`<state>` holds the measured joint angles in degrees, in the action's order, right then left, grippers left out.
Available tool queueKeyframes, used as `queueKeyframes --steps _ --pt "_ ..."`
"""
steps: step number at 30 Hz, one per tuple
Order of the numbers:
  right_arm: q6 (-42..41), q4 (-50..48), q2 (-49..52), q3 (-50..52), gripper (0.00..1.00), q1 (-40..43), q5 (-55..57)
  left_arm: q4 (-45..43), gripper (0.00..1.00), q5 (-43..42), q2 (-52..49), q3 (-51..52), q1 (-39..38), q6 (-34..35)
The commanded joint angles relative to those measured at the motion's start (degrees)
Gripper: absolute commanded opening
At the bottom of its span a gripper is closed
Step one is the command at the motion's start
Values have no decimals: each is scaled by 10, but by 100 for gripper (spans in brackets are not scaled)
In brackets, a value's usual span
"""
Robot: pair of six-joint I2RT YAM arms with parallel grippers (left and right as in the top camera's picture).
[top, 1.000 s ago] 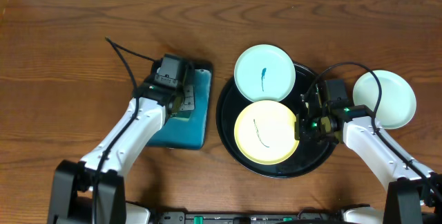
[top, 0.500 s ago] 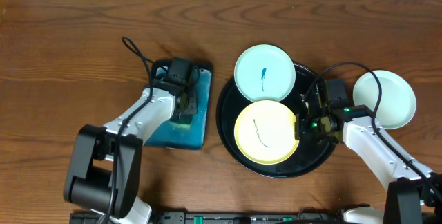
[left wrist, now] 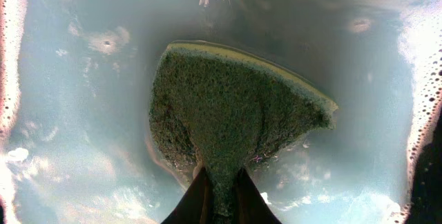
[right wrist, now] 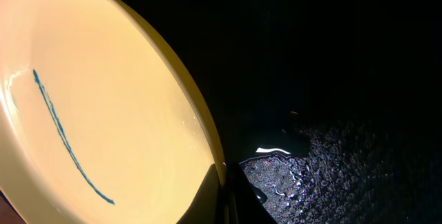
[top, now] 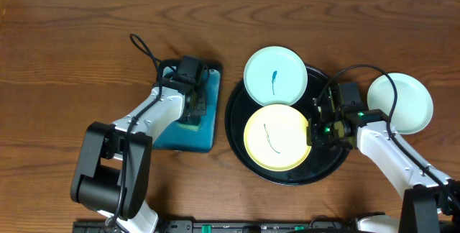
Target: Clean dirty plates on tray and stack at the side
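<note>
Brown wood-grain table (top: 65, 60) fills the overhead view, with a pale strip of wall along the top edge. Right of centre sits the round black tray (top: 327, 165), glossy and wet. A yellow plate (top: 277, 137) lies inside it, toward the lower left of the tray, marked with a thin blue line (right wrist: 65, 137). A mint plate (top: 275, 76) rests above it at the upper left of the tray, overlapping the rim, and carries a short blue squiggle (top: 274, 80). A third plate (top: 402, 103), pale mint with no visible mark, lies on the table just beside the tray at the right of the frame.

The right gripper (top: 314, 132) is at the yellow plate's right edge; in the right wrist view its fingers are pinched together on that plate's rim, with the black tray beneath.

Left of centre stands a rectangular teal tray (top: 190, 141) holding soapy water (left wrist: 69, 113), foam along its edges. The left gripper (left wrist: 219, 196) reaches down into it, its fingers clamped on a sponge (left wrist: 228, 106), dark green scouring face showing with a yellow layer along the far edge, pressed against the wet bottom
</note>
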<state>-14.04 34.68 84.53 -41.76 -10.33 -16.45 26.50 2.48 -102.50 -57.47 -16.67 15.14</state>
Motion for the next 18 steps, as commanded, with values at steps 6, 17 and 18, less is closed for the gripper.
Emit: queueKeyframes --steps 6,17,18 --pt "-7 -1 3 3 1 -7 6 8 7 -6 -4 29 3 -3" --pt "-7 0 3 3 1 -7 6 19 7 -6 196 29 19 -5" --pt "-7 0 3 3 1 -7 6 19 7 -6 209 29 20 -5"
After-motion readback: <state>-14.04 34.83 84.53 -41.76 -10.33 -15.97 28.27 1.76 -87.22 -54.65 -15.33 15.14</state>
